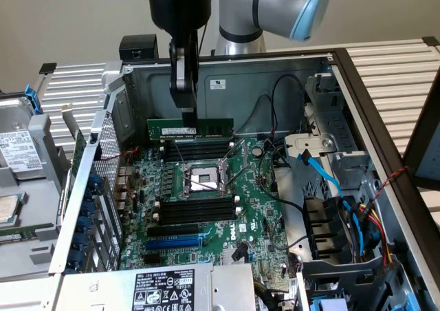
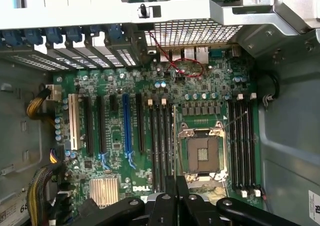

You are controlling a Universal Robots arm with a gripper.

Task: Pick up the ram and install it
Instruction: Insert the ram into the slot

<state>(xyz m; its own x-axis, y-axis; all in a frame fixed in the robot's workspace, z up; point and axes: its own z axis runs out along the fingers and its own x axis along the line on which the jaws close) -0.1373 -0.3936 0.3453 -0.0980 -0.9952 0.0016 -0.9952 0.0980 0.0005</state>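
Observation:
The ram, a long green stick with a white label, hangs level and on edge inside the open computer case. My gripper comes down from above and is shut on the stick at about its middle. The ram hovers just above the black memory slots behind the CPU socket, and I cannot tell whether it touches them. In the wrist view the fingertips close together over the board, between the CPU socket and a bank of black memory slots.
A second bank of black slots and a blue slot lie in front of the socket. Loose cables and a blue cable crowd the exterior view's right. The case wall stands close behind the ram.

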